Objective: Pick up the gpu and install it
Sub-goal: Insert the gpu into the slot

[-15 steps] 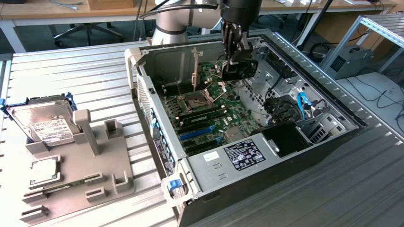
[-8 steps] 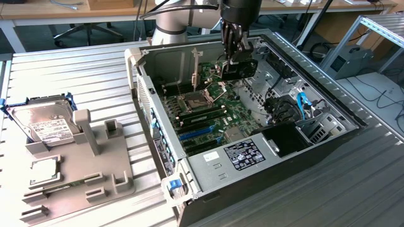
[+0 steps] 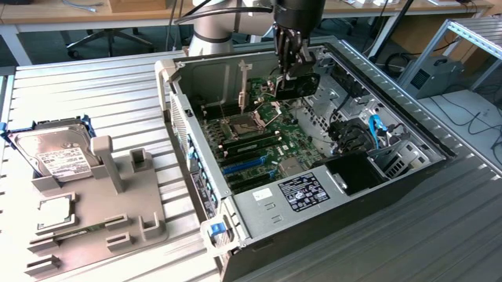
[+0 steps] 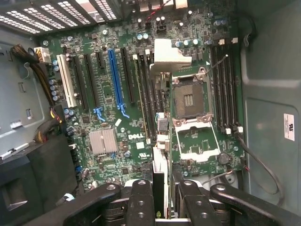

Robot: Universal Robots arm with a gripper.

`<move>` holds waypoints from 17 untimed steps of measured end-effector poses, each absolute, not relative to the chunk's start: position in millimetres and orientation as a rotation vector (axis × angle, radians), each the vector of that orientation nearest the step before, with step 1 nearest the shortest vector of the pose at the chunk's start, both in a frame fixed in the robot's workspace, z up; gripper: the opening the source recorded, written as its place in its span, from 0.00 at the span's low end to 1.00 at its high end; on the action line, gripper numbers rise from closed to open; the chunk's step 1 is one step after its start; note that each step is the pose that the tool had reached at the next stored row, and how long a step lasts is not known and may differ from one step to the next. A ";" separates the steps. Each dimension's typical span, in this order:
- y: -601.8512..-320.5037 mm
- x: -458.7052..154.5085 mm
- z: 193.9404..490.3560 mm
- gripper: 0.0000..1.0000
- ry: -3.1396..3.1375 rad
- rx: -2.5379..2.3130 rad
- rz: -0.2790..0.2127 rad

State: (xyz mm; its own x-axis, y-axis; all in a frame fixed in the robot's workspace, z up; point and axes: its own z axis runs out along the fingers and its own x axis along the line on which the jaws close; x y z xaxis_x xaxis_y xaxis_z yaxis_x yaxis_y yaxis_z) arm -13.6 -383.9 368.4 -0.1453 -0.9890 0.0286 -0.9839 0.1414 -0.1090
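Observation:
The gpu (image 3: 300,87) is a dark flat card hanging edge-down inside the open computer case (image 3: 408,176), above the far part of the motherboard (image 3: 267,144). My gripper (image 3: 295,69) reaches down from above and is shut on the card's top edge. In the wrist view the gpu (image 4: 160,160) shows edge-on between my two black fingers (image 4: 141,202), with the gripper (image 4: 162,188) closed on it. Below it lie the green motherboard (image 4: 106,155), the blue slot (image 4: 115,80), several black slots and the open CPU socket (image 4: 188,101).
On the exterior view's left a grey fixture (image 3: 102,217) holds a silver hard drive (image 3: 51,150) and a small square CPU chip (image 3: 53,212). Inside the case sit the power supply (image 3: 302,191), drive bays and cables (image 3: 377,132). The case walls close in around the card.

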 end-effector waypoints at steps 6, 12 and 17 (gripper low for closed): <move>-383.9 -13.6 368.4 0.26 2.312 -2.045 -0.156; -383.9 -13.6 368.4 0.26 2.293 -2.065 -0.156; -383.9 -13.6 368.4 0.26 2.277 -2.083 -0.156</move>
